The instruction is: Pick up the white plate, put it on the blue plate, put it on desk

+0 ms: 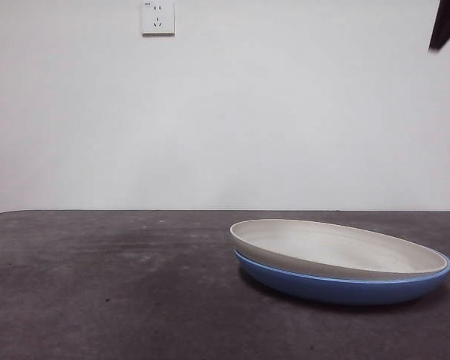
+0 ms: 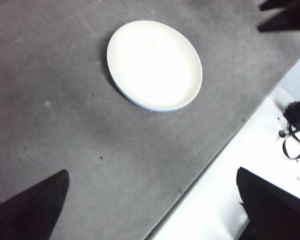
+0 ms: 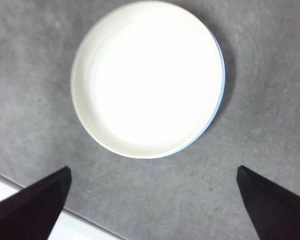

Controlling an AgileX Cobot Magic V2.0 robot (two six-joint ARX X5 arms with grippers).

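Plates, count: two, stacked as one pile; one white plate (image 1: 337, 251) and one blue plate (image 1: 345, 289).
White plate: sits inside the blue plate, tilted slightly, one side riding higher above the blue rim than the other.
Blue plate: rests flat on the worktop (image 1: 105, 285), directly under the white plate.
Pile position: in the left wrist view it lies well in from the worktop's pale-edged side; which corner it is nearest I cannot tell.
Front view only: shows the blue plate's full side wall and the tilt of the white plate; also a wall socket (image 1: 157, 17) and a black arm tip (image 1: 445, 24) at the top corner.
Wrist views only: from above, the blue plate (image 3: 219, 102) shows merely as a thin crescent around the white plate (image 3: 147, 77).
Left end effector (image 2: 152, 210): released, jaws spread wide, holding nothing, high above the worktop and off to one side of the pile.
Right end effector (image 3: 152, 205): released, jaws wide apart, empty, hovering near the pile.
End effectors, count: two, neither touching a plate.
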